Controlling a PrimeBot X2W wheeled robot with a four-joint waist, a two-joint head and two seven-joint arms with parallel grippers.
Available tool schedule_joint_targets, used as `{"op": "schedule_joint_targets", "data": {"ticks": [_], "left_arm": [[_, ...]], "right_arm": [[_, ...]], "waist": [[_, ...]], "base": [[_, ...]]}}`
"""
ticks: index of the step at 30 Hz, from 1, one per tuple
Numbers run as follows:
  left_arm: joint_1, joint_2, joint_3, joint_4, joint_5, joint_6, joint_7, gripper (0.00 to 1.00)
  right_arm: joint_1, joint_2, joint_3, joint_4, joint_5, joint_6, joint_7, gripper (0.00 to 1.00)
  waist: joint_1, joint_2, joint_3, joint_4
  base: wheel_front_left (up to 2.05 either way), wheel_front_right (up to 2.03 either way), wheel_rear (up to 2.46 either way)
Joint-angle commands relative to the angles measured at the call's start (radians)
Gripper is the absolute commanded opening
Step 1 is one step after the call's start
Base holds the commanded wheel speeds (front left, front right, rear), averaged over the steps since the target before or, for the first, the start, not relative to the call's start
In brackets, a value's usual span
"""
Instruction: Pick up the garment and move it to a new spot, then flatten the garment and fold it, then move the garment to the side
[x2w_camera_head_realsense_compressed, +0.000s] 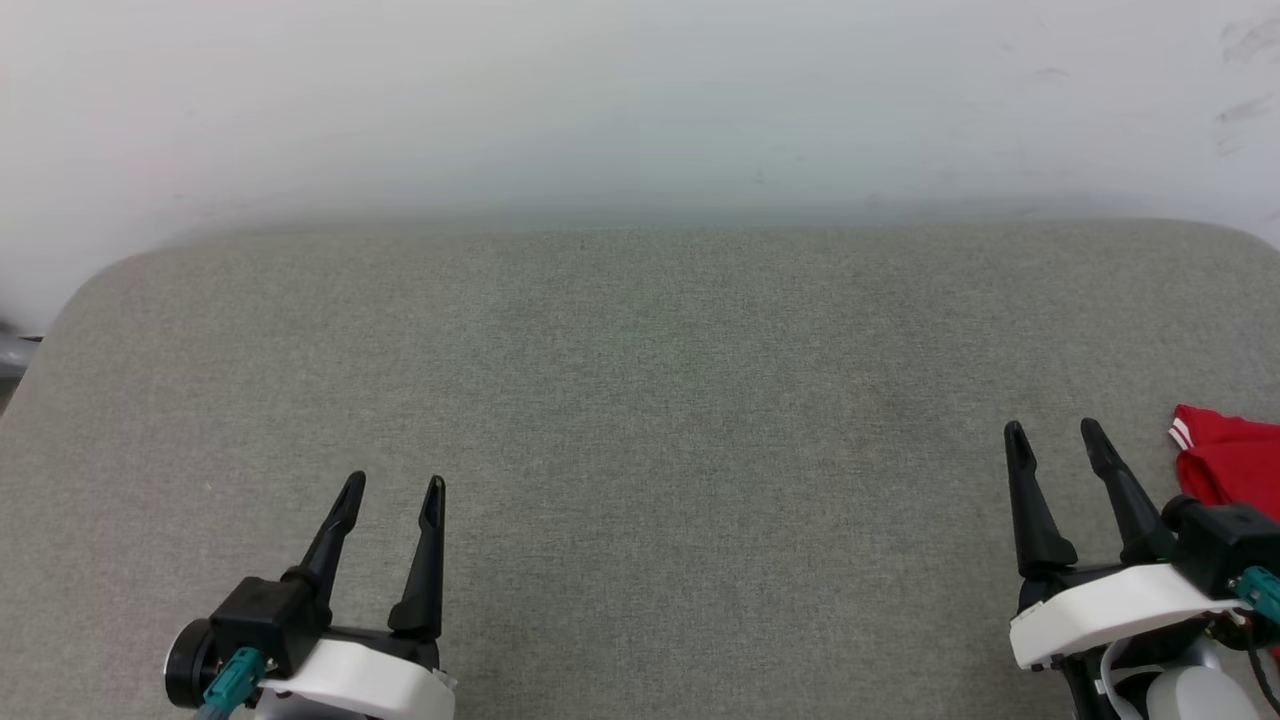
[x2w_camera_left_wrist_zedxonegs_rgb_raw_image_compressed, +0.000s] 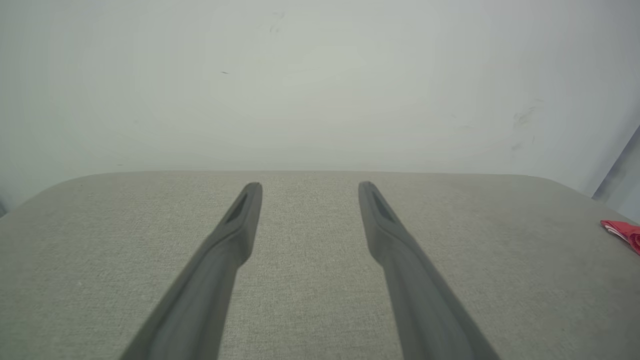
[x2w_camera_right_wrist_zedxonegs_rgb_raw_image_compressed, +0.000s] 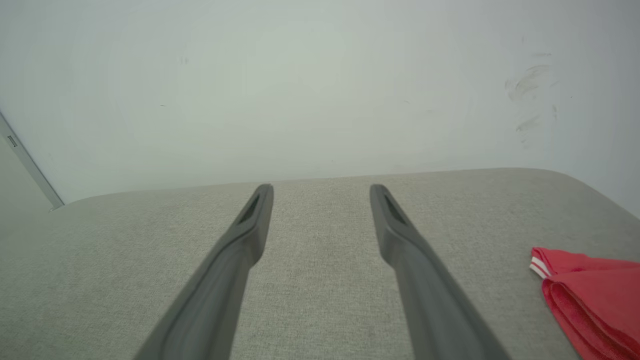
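The garment (x2w_camera_head_realsense_compressed: 1228, 462) is a red folded piece with white-and-red striped trim, lying at the far right edge of the grey fabric surface (x2w_camera_head_realsense_compressed: 640, 400); part of it runs out of frame. It shows again at the lower right of the right wrist view as the garment (x2w_camera_right_wrist_zedxonegs_rgb_raw_image_compressed: 595, 295), and as a small red corner, the garment (x2w_camera_left_wrist_zedxonegs_rgb_raw_image_compressed: 622, 232), at the right edge of the left wrist view. My right gripper (x2w_camera_head_realsense_compressed: 1055, 432) stands open just left of it, apart from it. My left gripper (x2w_camera_head_realsense_compressed: 392, 486) stands open at the lower left, with nothing between its fingers.
A pale wall (x2w_camera_head_realsense_compressed: 640, 100) rises directly behind the surface's far edge. The surface has rounded far corners, and its left edge drops away near a grey object (x2w_camera_head_realsense_compressed: 15, 352).
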Motion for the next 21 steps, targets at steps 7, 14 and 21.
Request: {"op": "schedule_joint_targets", "data": {"ticks": [7,14,21], "left_arm": [[0.019,-0.031,0.033,-0.003,0.033,-0.025,-0.007,1.0],[0.019,-0.05,0.059,-0.013,0.061,-0.039,-0.006,1.0],[0.024,-0.073,0.079,-0.019,0.099,-0.048,-0.006,1.0]], "right_arm": [[-0.002,0.019,0.005,0.023,-0.002,-0.001,-0.019,1.0],[-0.008,0.025,0.0,0.017,-0.013,-0.001,-0.018,1.0],[0.004,0.03,0.001,0.004,-0.012,-0.001,-0.01,1.0]], "waist": [[0.0001,-0.0001,-0.008,-0.005],[0.0001,-0.0001,-0.005,-0.002],[0.0001,-0.0001,-0.001,0.001]], "base": [[0.0,0.0,0.0],[0.0,0.0,0.0],[0.0,0.0,0.0]]}}
